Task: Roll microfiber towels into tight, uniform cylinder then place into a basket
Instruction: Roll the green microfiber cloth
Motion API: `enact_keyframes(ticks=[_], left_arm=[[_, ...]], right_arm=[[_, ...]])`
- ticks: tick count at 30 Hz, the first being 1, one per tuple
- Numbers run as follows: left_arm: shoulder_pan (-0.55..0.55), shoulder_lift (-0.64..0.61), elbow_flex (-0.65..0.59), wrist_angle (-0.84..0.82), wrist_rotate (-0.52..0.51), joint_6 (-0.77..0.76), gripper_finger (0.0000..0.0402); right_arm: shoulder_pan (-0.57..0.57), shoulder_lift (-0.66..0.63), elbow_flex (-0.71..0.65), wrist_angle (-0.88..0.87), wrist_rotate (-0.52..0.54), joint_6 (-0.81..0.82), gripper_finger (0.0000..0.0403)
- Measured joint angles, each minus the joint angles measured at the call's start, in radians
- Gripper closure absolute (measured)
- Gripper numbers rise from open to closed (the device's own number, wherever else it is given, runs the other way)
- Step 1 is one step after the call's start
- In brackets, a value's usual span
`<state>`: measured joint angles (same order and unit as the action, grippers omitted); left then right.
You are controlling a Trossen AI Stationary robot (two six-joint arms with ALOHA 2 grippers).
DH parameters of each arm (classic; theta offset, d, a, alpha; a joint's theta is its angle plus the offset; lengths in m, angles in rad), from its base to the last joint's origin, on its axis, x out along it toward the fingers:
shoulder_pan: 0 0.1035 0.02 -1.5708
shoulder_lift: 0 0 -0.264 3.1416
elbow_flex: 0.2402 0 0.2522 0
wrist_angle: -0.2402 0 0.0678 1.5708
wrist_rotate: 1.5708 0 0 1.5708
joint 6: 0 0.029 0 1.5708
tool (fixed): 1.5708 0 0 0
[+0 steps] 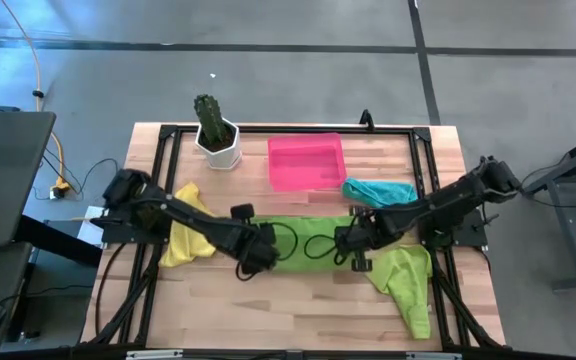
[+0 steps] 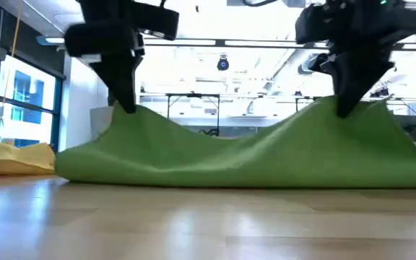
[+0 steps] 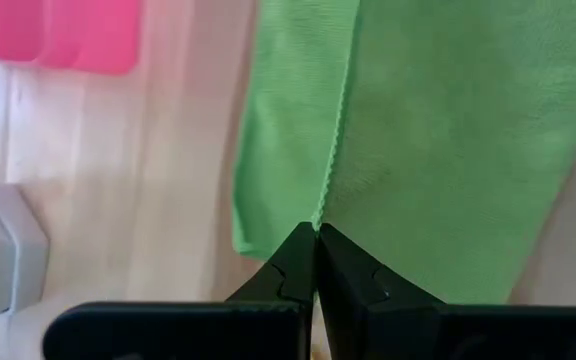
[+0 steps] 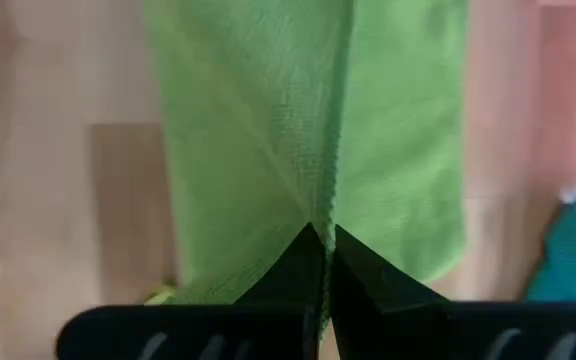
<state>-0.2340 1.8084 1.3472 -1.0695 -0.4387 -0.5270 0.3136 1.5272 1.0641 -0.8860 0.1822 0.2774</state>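
Observation:
A lime green towel lies mid-table between my two grippers. My left gripper is shut on the towel's left end, and my right gripper on its right end. In the low view the towel rises to a peak under each gripper and sags between them. A yellow towel lies under my left arm. A teal towel lies beside the pink basket. A second lime green towel lies at the near right. My left gripper pinches the towel's stitched edge between its two fingertips, from above. That end is lifted into a peak and the cloth below rests on the table. One layer or several, I cannot tell. My right gripper pinches the stitched edge at the towel's other end between its two fingertips, from above. That end is lifted into a peak, with the cloth falling slack to the table. One layer or several, I cannot tell.
A white pot with a green cactus stands at the far left, beside the basket. A black frame runs round the tabletop. Bare wood lies toward the near edge.

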Motion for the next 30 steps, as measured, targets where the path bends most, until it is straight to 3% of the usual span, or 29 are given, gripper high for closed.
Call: enact_keyframes(ticks=[12,20,30], left_arm=[[0.102,0.000,-0.124,0.041,-0.003,0.029,0.0401],[0.119,0.000,-0.129,0.146,-0.001,0.118,0.0401],[0.135,0.002,-0.129,0.153,-0.027,0.137,0.0401]], right_arm=[[-0.110,0.036,0.001,-0.011,-0.007,-0.072,0.0402],[-0.140,0.114,0.001,-0.014,-0.042,-0.129,0.0402],[-0.189,0.172,0.001,-0.016,-0.040,-0.181,0.0402]])
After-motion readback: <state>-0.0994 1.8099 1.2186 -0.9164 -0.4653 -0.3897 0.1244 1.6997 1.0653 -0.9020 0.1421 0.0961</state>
